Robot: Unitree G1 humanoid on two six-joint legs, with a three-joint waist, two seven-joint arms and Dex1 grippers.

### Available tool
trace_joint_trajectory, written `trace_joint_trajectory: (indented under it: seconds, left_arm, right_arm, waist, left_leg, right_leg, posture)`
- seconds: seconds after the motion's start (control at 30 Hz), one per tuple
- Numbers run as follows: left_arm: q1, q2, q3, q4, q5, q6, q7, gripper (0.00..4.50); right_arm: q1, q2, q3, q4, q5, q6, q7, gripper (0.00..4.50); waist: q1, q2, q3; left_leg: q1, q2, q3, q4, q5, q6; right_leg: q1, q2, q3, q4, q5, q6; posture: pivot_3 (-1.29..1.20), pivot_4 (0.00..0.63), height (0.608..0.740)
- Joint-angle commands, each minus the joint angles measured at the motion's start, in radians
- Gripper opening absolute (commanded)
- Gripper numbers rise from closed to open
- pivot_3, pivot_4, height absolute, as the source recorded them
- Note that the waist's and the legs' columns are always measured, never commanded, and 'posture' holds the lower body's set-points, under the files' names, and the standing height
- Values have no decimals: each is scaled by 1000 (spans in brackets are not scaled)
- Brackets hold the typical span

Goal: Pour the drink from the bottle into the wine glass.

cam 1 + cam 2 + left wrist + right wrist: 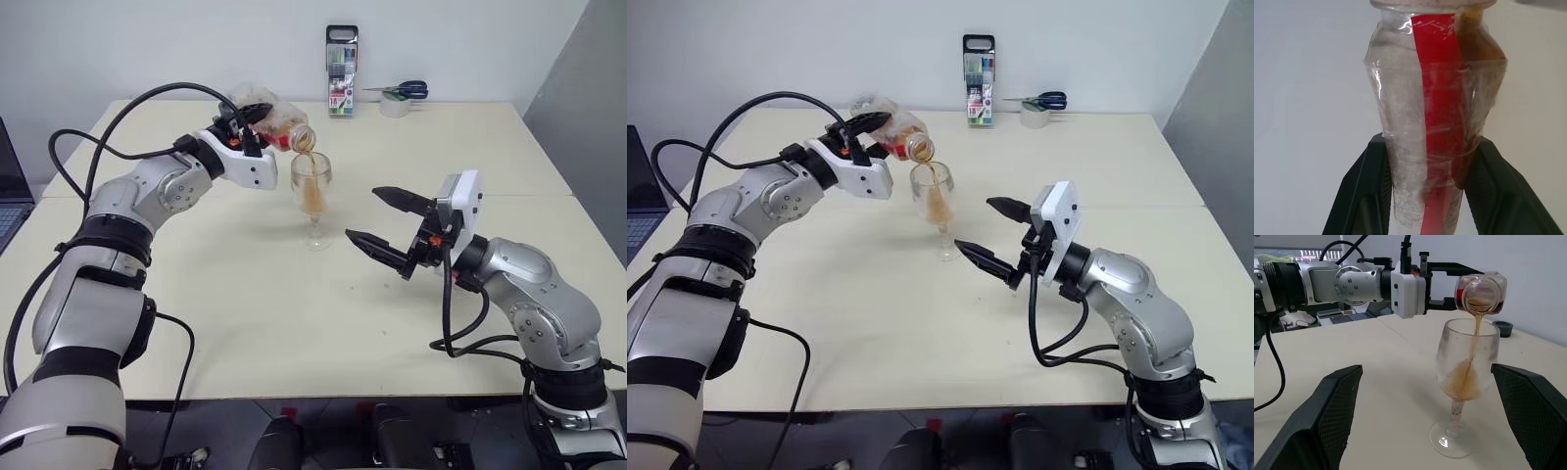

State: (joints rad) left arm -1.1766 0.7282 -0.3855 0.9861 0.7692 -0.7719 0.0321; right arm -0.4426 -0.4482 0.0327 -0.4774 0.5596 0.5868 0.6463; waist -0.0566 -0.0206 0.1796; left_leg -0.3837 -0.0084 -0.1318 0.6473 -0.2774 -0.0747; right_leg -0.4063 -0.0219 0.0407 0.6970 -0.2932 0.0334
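Observation:
My left gripper (243, 119) is shut on the clear bottle (272, 116), which is tipped mouth-down over the wine glass (313, 196). A thin amber stream of the drink (1475, 335) falls from the open mouth into the bowl, where some liquid has pooled. The glass stands upright on the table near its middle. In the left wrist view both black fingers (1364, 191) clamp the bottle's (1435, 112) body beside its red label strip. My right gripper (390, 227) stands open to the right of the glass, fingers pointing at it, touching nothing; its fingers (1327, 416) frame the glass (1464, 382) in the right wrist view.
An upright pack of coloured pens (342, 59) stands at the far edge of the cream table (245, 323). Beside it lie scissors (407, 91) on a roll of tape (395, 106). A small dark cap-like object (1504, 328) rests on the table beyond the glass. A laptop edge (10, 186) sits at far left.

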Motion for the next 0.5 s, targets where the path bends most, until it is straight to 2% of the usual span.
trace_joint_trajectory:
  seconds: [0.03,0.5]
  left_arm:
    - [-54,26,6,-5,2,-7,29,1681]
    - [-75,34,-1,12,20,-16,45,1681]
  right_arm:
    - [5,3,-5,-39,1,-17,-10,4500]
    - [33,7,2,-30,-4,-61,11,4500]
  waist:
    - [0,0,0]
    - [0,0,0]
  left_leg:
    - [0,0,0,0,0,0]
    - [0,0,0,0,0,0]
  right_leg:
    - [0,0,0,0,0,0]
    - [0,0,0,0,0,0]
  posture:
    - [0,150,740]
    - [0,150,740]
